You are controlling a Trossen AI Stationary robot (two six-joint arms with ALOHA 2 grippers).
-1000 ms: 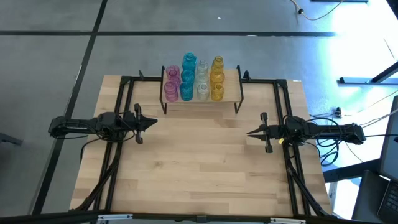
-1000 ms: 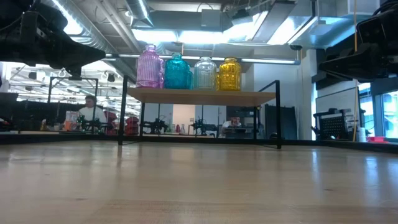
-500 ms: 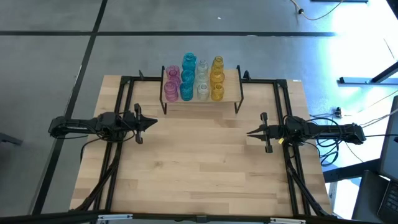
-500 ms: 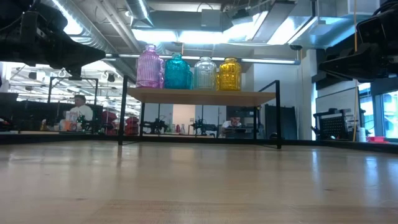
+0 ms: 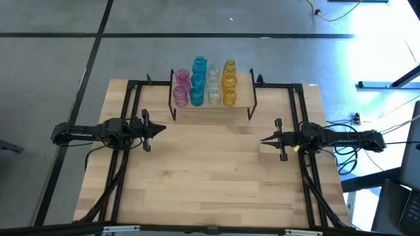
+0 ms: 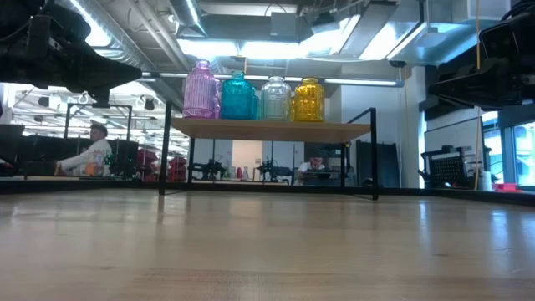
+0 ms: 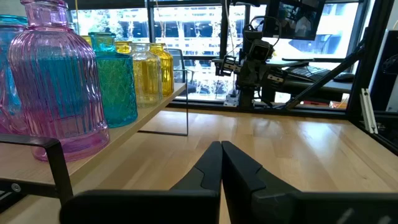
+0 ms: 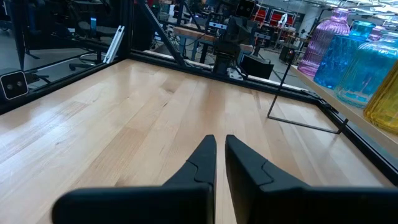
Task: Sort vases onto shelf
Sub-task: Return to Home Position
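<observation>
With every vases (image 5: 204, 84) row on the shelf (image 5: 244, 98), I park left tool (image 5: 162, 128) and right tool (image 5: 262, 139) closed, empty, clear of the bench (image 5: 210, 177).

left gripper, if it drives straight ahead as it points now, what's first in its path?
Probably the right gripper. The left gripper, fingers shut, points across bare table toward it, passing in front of the shelf and its vases. The left wrist view shows the other arm slightly off the line, so it could narrowly miss.
</observation>
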